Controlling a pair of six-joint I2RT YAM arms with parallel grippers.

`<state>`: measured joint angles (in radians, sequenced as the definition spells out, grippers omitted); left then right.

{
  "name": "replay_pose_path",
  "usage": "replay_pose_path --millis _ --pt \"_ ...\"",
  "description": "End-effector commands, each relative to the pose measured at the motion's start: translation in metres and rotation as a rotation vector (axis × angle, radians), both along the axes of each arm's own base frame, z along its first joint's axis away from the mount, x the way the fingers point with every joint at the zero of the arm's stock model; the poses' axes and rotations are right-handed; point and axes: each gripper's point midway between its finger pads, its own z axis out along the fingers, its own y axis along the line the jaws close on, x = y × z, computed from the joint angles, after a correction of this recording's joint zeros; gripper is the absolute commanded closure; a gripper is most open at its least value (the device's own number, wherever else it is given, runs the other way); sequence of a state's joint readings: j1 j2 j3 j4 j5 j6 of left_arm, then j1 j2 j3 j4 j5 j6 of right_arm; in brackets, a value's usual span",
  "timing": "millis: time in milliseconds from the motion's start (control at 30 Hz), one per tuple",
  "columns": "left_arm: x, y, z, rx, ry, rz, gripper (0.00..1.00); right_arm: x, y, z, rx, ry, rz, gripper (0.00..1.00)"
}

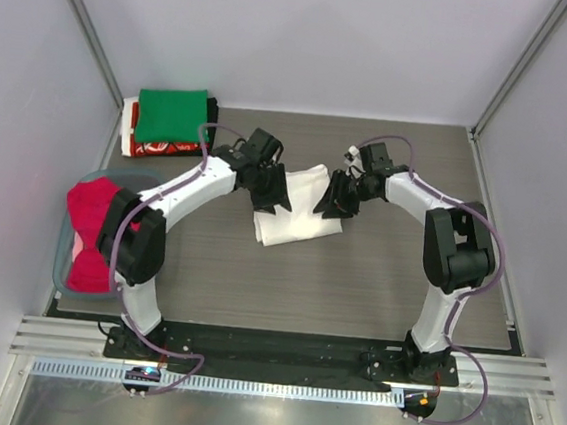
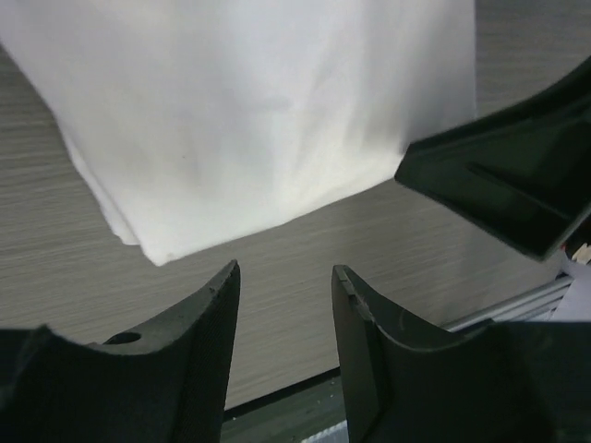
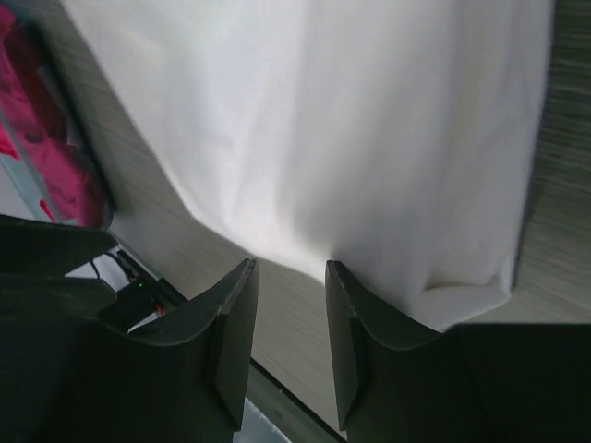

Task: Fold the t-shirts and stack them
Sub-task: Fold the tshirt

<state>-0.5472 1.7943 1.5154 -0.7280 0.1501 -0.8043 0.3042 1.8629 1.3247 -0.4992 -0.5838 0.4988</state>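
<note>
Cloth this soft and light sags and slips, so I'd pinch an edge or corner. One tub (image 1: pixel 61 261) at the left holds one red tee (image 1: pixel 92 219). One white tee (image 1: pixel 298 219) lies folded mid-table. One green tee (image 1: pixel 172 113) tops one red-and-white tee (image 1: pixel 154 148) far left. Left gripper (image 2: pixel 286 305) and right gripper (image 3: pixel 291 305) hover spread and empty beside the white one.

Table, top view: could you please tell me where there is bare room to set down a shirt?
Bare table: the strip between the white shirt and the arm bases, and the back right corner. Crowded: left side, with tub and green-topped stack.
</note>
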Motion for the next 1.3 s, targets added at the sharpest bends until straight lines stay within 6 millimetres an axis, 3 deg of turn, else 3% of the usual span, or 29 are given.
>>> replay_pose_path --millis 0,67,100,233,367,500,633,667,767,800,833,900,933,1067,1100,1167,1200,1233,1267 --pt "0.009 -0.025 -0.019 -0.101 0.018 0.016 0.55 0.012 -0.019 -0.036 -0.002 0.001 -0.005 0.59" --pt "0.005 -0.025 -0.049 -0.080 0.064 0.020 0.56 0.014 -0.040 -0.061 -0.043 0.042 -0.056 0.60" --pt "0.004 -0.024 -0.059 -0.069 0.080 0.021 0.57 0.006 -0.045 -0.072 -0.051 0.069 -0.066 0.61" --pt "-0.013 -0.002 -0.110 0.044 0.143 0.027 0.59 -0.012 -0.051 -0.089 -0.058 0.096 -0.096 0.61" --pt "-0.035 0.013 -0.137 0.096 0.205 0.030 0.61 -0.033 -0.057 -0.098 -0.079 0.130 -0.120 0.60" --pt "-0.060 0.017 -0.130 0.116 0.188 -0.003 0.62 -0.058 -0.074 -0.091 -0.175 0.153 -0.164 0.57" --pt "-0.083 0.017 -0.091 0.124 0.131 -0.051 0.62 -0.083 -0.074 -0.053 -0.226 0.127 -0.149 0.53" --pt "-0.085 0.019 -0.084 0.132 0.116 -0.055 0.61 -0.085 -0.071 -0.032 -0.210 0.089 -0.150 0.50" --pt "-0.078 0.023 -0.047 0.135 0.036 -0.052 0.58 -0.078 -0.057 0.013 -0.177 -0.010 -0.140 0.43" --pt "-0.071 0.026 -0.039 0.153 -0.001 -0.050 0.58 -0.066 -0.051 0.034 -0.156 -0.060 -0.140 0.41" --pt "-0.061 0.020 -0.021 0.138 -0.038 -0.056 0.57 -0.062 -0.048 0.042 -0.146 -0.079 -0.138 0.41" --pt "-0.050 0.014 -0.015 0.140 -0.058 -0.072 0.57 -0.043 -0.041 0.055 -0.134 -0.113 -0.143 0.41" --pt "-0.039 0.008 0.001 0.126 -0.087 -0.076 0.57 -0.036 -0.039 0.054 -0.133 -0.112 -0.139 0.42" --pt "-0.010 -0.009 -0.003 0.118 -0.088 -0.075 0.58 -0.004 -0.022 0.049 -0.105 -0.094 -0.104 0.44" --pt "-0.005 -0.013 -0.013 0.112 -0.072 -0.078 0.59 0.009 -0.016 0.041 -0.099 -0.078 -0.094 0.45" --pt "0.010 -0.020 -0.014 0.068 -0.078 -0.065 0.59 0.024 -0.012 0.032 -0.096 -0.072 -0.082 0.47" --pt "0.015 -0.021 -0.020 0.066 -0.071 -0.060 0.60 0.038 -0.012 0.036 -0.080 -0.088 -0.087 0.48" --pt "0.026 -0.016 -0.031 0.073 -0.055 -0.041 0.61 0.047 -0.013 0.019 -0.088 -0.057 -0.091 0.48" --pt "0.031 -0.014 -0.036 0.074 -0.048 -0.034 0.63 0.057 -0.015 0.016 -0.082 -0.062 -0.100 0.48"
